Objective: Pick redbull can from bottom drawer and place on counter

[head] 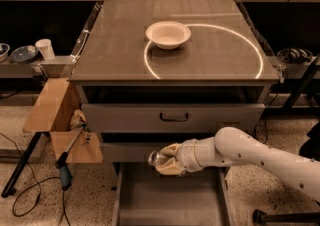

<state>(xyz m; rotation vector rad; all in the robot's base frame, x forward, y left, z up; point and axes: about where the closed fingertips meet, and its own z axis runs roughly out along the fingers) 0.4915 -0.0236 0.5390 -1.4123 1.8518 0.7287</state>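
My gripper point(164, 160) reaches in from the right on a white arm and is shut on the redbull can point(155, 158), a small silvery can whose end shows at the left of the fingers. It holds the can above the back left of the open bottom drawer point(170, 200), in front of the middle drawer's face. The drawer floor below is bare. The counter point(120, 50) lies above, with a bright ring-shaped reflection on it.
A white bowl point(168, 34) stands on the counter on the ring's back left edge. A grey drawer with a black handle point(174, 117) is shut below the top. A cardboard box point(52, 115) and a tool with cable point(65, 165) lie to the left. A white cup point(46, 49) stands on the left shelf.
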